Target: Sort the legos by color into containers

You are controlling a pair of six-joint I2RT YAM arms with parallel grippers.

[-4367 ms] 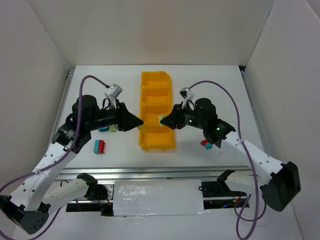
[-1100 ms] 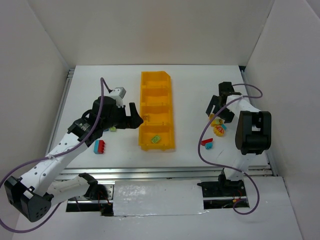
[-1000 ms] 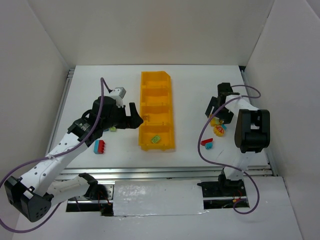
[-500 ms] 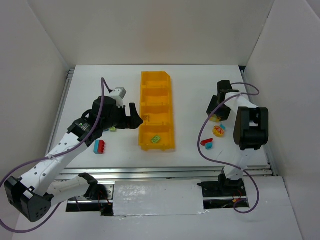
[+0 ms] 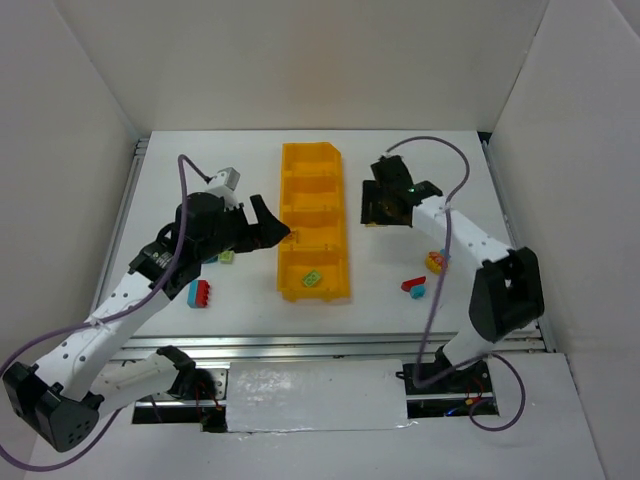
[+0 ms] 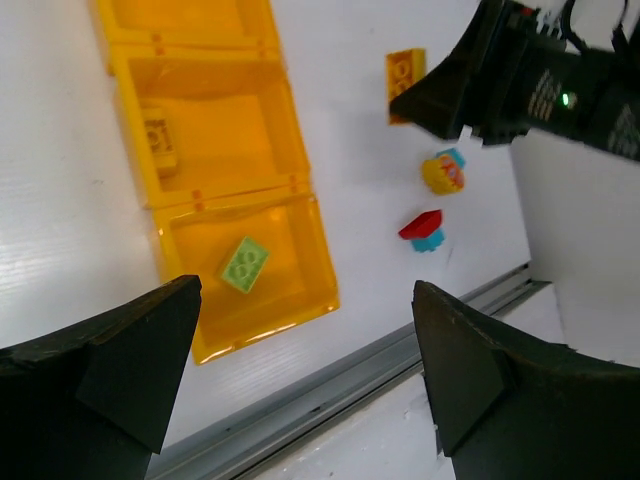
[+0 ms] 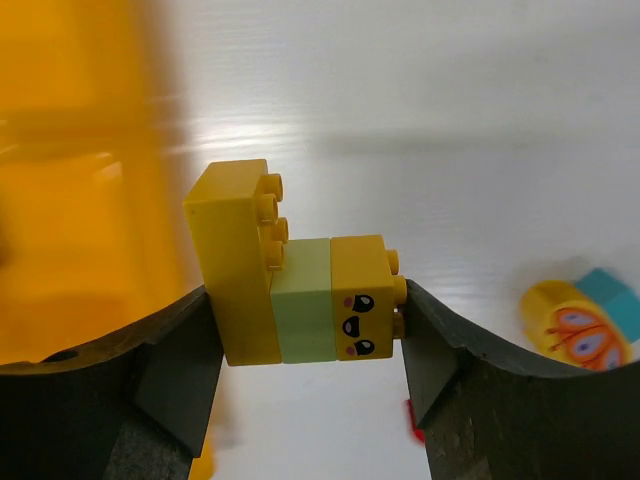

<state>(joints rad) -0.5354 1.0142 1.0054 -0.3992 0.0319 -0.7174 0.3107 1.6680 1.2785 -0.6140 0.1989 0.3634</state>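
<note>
My right gripper is shut on a stack of legos: a yellow brick, a light green one and a yellow one with a face. In the top view the right gripper hangs just right of the yellow-orange bin, beside its middle containers. My left gripper is open and empty at the bin's left wall. A light green lego lies in the nearest container. A yellow brick lies in the container behind it.
Loose on the table: a red and teal lego at the left, a teal and green pair under the left arm, a red and teal lego and a round yellow piece at the right. White walls enclose the table.
The right gripper closed on the yellow-and-green stack at the right side and carried it left to the bin. The left arm shifted slightly and let go of a yellow brick.
</note>
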